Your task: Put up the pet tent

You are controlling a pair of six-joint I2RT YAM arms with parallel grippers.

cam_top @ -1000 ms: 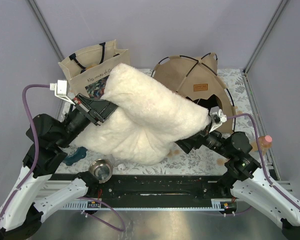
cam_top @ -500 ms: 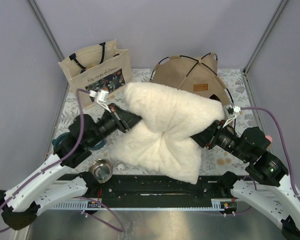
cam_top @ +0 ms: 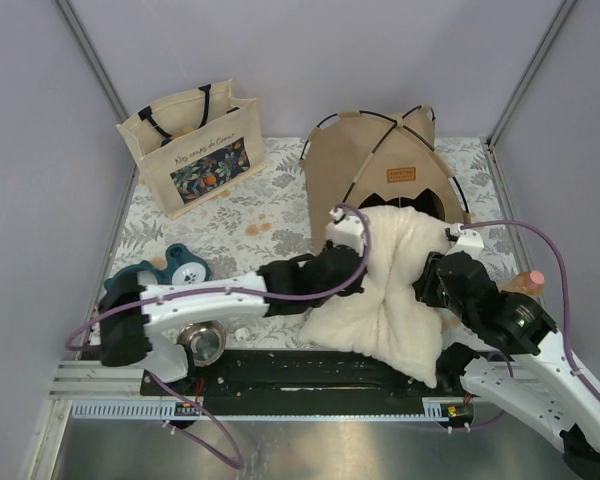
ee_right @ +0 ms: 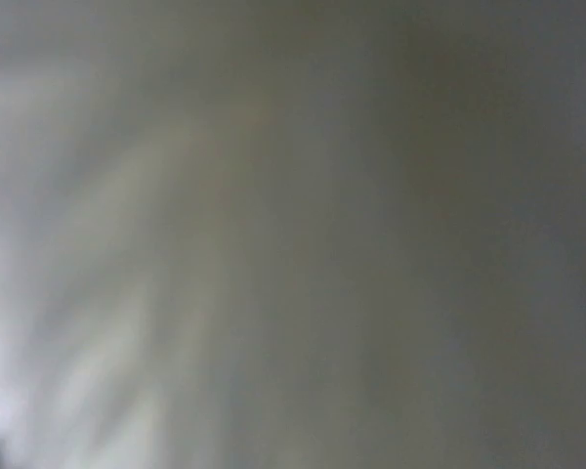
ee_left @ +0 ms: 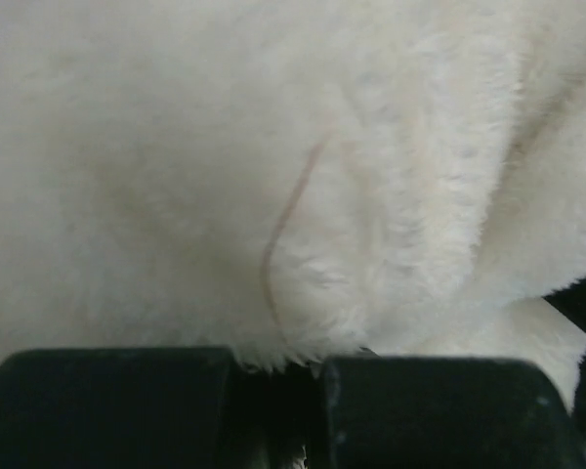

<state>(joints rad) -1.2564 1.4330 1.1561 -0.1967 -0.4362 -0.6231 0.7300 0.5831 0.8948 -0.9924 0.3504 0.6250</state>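
The tan pet tent point(cam_top: 375, 160) stands at the back right with its black poles arched over it and a brown label patch point(cam_top: 400, 174) above the doorway. A fluffy cream pillow point(cam_top: 385, 295) lies in front of it, its far edge against the doorway. My left gripper point(cam_top: 356, 268) reaches across to the pillow's left edge. In the left wrist view it point(ee_left: 278, 369) is shut on the pillow's fur point(ee_left: 303, 195). My right gripper point(cam_top: 432, 284) is pressed into the pillow's right edge, its fingers buried in fluff. The right wrist view is only a grey blur.
A beige tote bag point(cam_top: 195, 150) with a floral print stands at the back left. A teal toy point(cam_top: 175, 270) and a metal bowl point(cam_top: 202, 340) sit near the left arm's base. A peach-coloured bottle point(cam_top: 530, 284) stands at the right edge of the floral mat point(cam_top: 230, 215).
Both arms have carried the pillow down and right, from raised over the table's middle to the front of the tent. The left arm has stretched far across.
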